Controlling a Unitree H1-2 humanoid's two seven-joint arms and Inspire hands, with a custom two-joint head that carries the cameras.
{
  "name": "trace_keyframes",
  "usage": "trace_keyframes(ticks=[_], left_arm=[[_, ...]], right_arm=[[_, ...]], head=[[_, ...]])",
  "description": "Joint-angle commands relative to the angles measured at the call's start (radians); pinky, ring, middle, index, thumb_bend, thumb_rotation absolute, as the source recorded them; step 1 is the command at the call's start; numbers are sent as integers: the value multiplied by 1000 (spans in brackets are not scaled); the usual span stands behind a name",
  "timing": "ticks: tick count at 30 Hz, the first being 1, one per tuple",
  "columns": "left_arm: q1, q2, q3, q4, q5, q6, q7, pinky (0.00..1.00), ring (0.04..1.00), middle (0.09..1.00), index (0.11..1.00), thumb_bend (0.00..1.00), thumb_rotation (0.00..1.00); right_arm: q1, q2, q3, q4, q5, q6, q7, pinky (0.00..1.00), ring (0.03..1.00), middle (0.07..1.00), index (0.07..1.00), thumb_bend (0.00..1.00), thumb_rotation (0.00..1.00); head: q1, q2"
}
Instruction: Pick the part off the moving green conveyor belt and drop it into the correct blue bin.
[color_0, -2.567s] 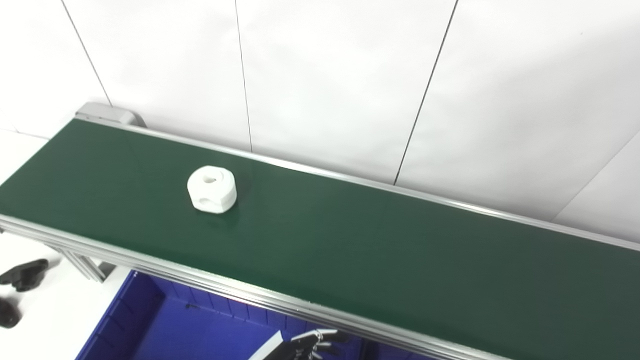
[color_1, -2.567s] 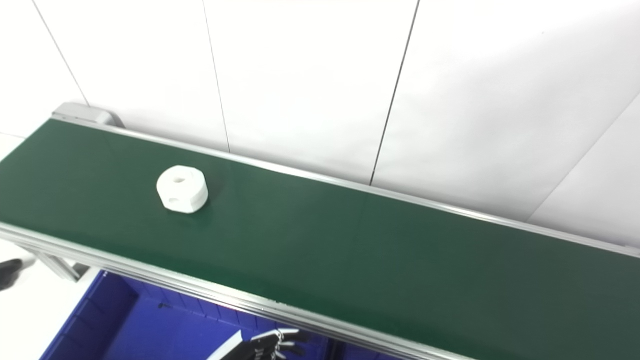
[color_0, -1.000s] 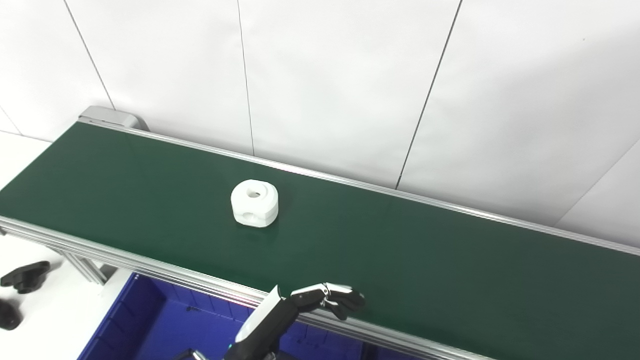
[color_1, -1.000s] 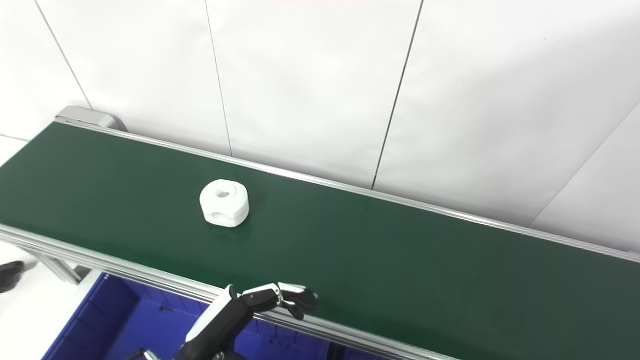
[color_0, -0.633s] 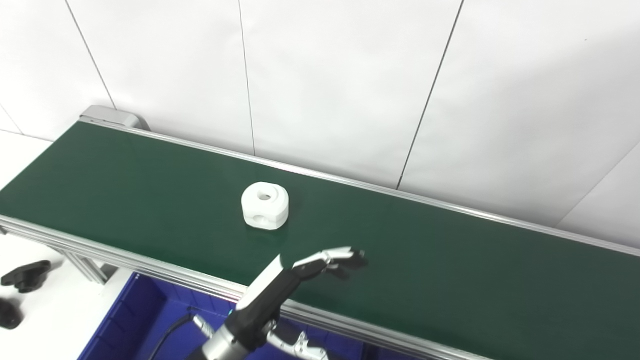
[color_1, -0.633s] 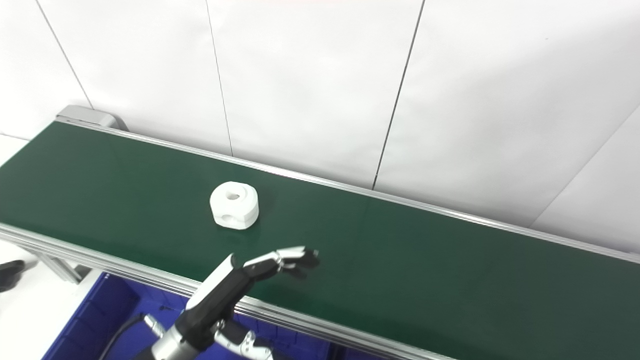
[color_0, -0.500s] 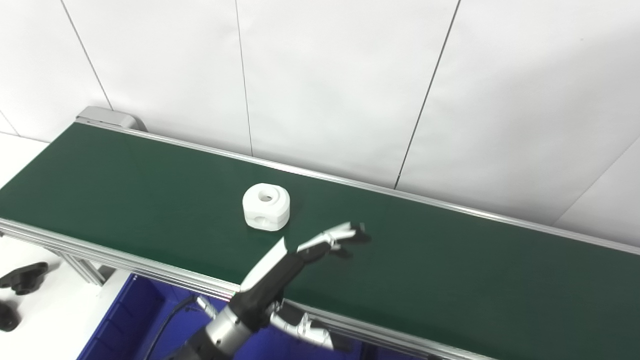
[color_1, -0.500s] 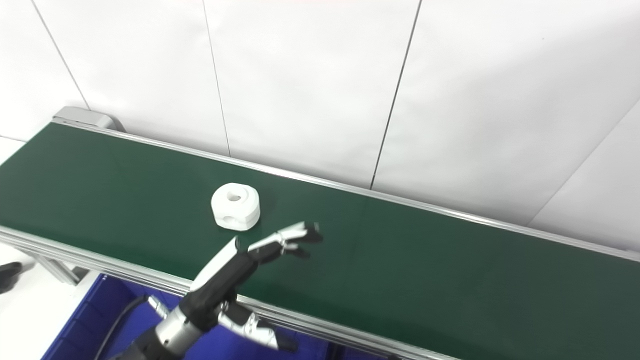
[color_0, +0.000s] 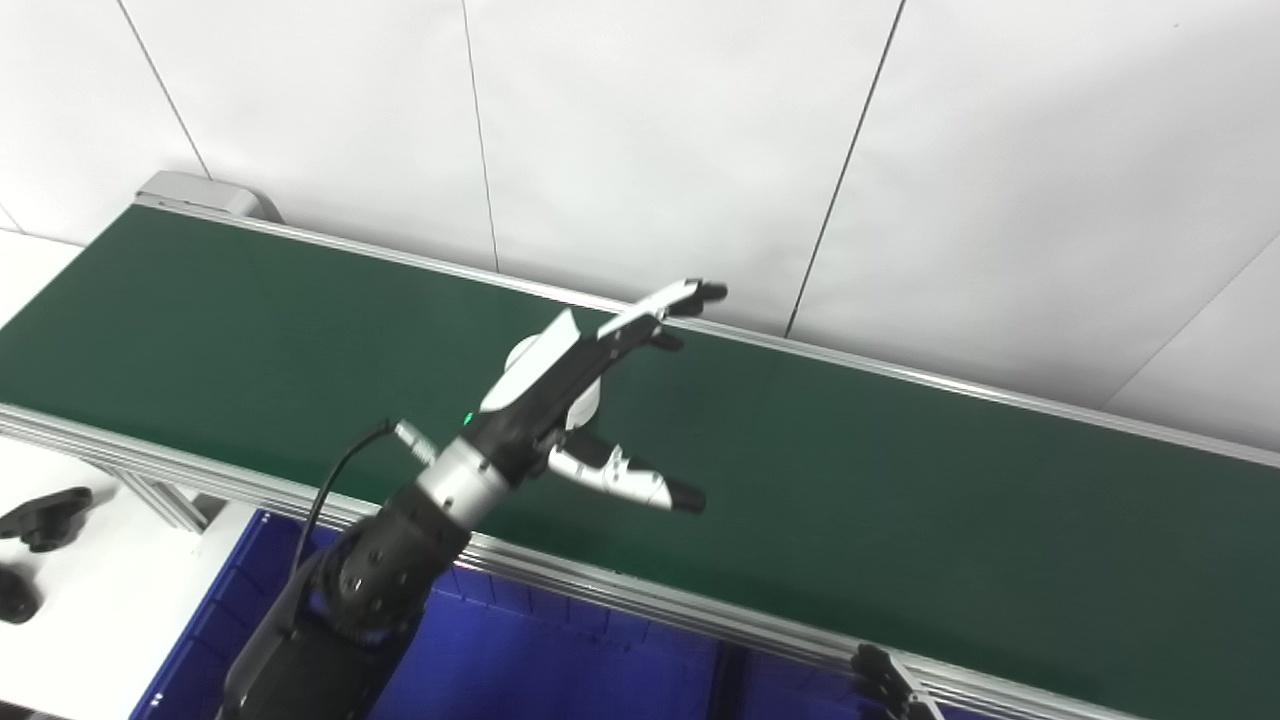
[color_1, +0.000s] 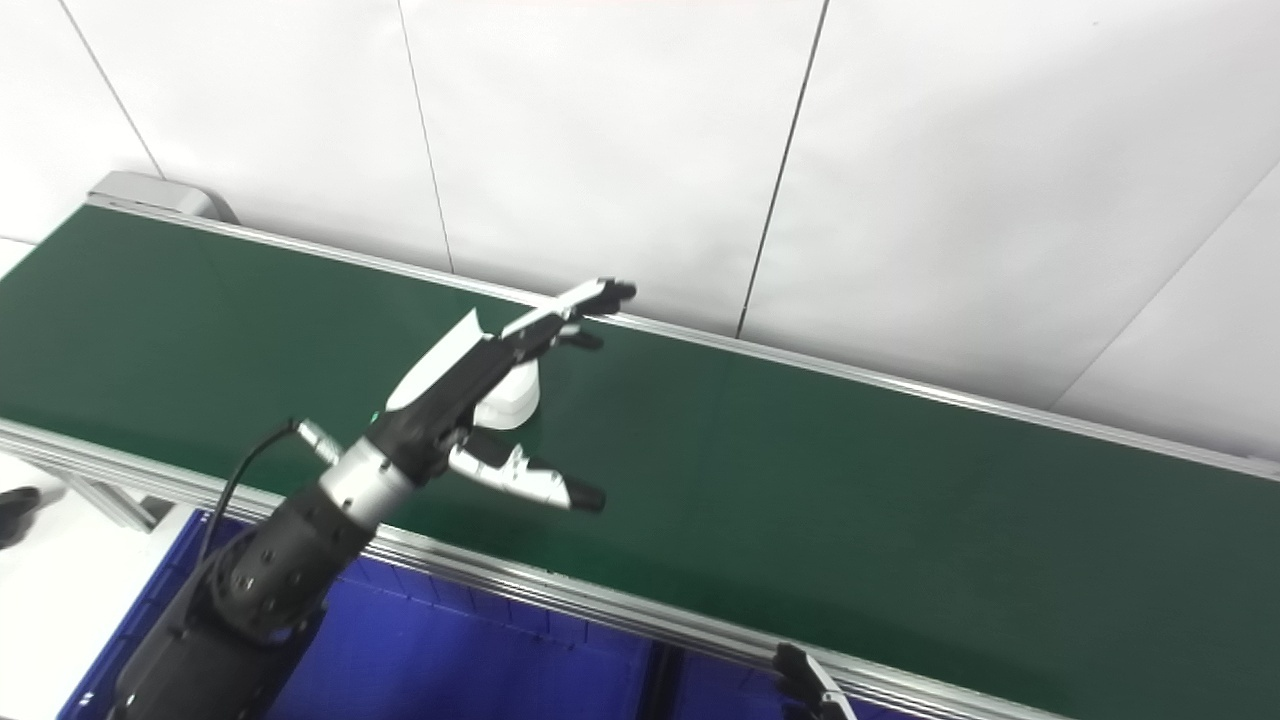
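The white round part (color_1: 512, 392) with a hole in its top lies on the green conveyor belt (color_0: 900, 470), mostly hidden behind my left hand. My left hand (color_0: 545, 385) is open above the belt, right over the part, fingers stretched toward the far rail and thumb spread low to the right. It holds nothing. Only the dark fingertips of my right hand (color_0: 885, 682) show at the bottom edge, below the belt's near rail; I cannot tell if that hand is open or shut.
A blue bin (color_0: 520, 660) sits below the belt's near rail, with another blue compartment to its right. Black knobs (color_0: 45, 505) lie on the white table at the left. A white panelled wall stands right behind the belt.
The part rode the belt to the right. My left hand rose from the bin side and reached over the belt until it covers the part. Right fingertips came into view. The camera shifted slightly.
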Motion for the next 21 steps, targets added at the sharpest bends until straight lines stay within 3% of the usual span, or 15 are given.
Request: trace_keyframes(ticks=[1,7,17,21], left_arm=[[-44,3,11,2,31,37,-1,821,912,952,919,780,261],[-110,-1,10,79,81,110,-3,845,937,965,919,784,183],[-214,53,-52,186,293,219,-40,899,981,997,937,849,168],[-253,74,-93,244,397,211,-23,985,980,983,909,890,106]], right_arm=[[5,5,-1,-38,17,-63,-24,731,790,821,846,720,223],[0,8,3,-35,38,-63,-38,719,784,822,840,718,251],[-4,-22,67,-41,55,-64,-168,709,748,780,808,723,228],[-12,-46,94,-36,55,-64,-209,711,747,778,807,718,225]], head=[[7,2],[14,8],[5,1],[6,-3]])
